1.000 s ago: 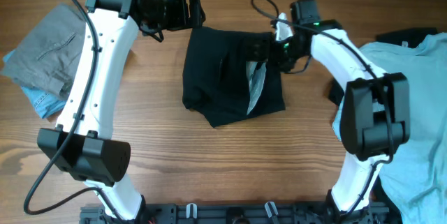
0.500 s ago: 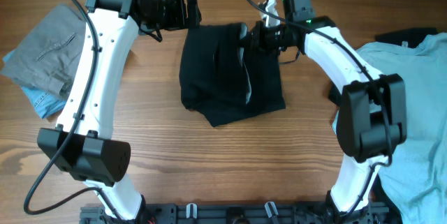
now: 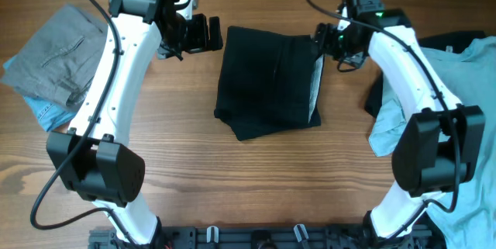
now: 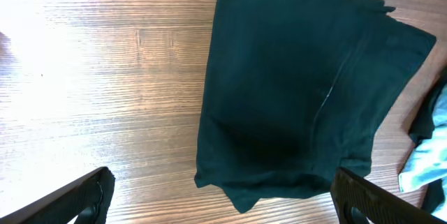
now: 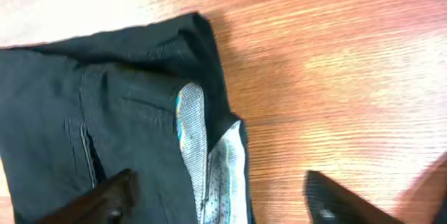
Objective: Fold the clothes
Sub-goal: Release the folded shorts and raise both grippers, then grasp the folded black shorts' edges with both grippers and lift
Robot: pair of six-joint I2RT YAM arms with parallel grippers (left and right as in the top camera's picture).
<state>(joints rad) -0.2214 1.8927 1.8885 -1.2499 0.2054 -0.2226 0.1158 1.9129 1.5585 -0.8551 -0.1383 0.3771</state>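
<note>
The black shorts-like garment (image 3: pixel 267 82) lies folded flat in the middle of the table, with a strip of pale lining (image 3: pixel 314 86) showing along its right edge. My left gripper (image 3: pixel 203 33) is open and empty, just off the garment's upper left corner. In the left wrist view the garment (image 4: pixel 300 91) lies between and ahead of the wide-open fingers (image 4: pixel 223 199). My right gripper (image 3: pixel 329 39) is open and empty at the garment's upper right corner. The right wrist view shows the garment (image 5: pixel 105 112), its lining (image 5: pixel 209 161) and the open fingers (image 5: pixel 223 199) above them.
Grey trousers (image 3: pixel 54 47) lie on a blue denim piece (image 3: pixel 43 109) at the far left. A pale blue T-shirt (image 3: pixel 457 125) covers the right side, with a dark cloth (image 3: pixel 449 41) at its top edge. A black rail (image 3: pixel 256 237) runs along the front edge.
My right gripper carried the garment's edge rightward, let go and drew back to the right. The garment now lies flatter and squarer. My left gripper shifted slightly down and stayed open.
</note>
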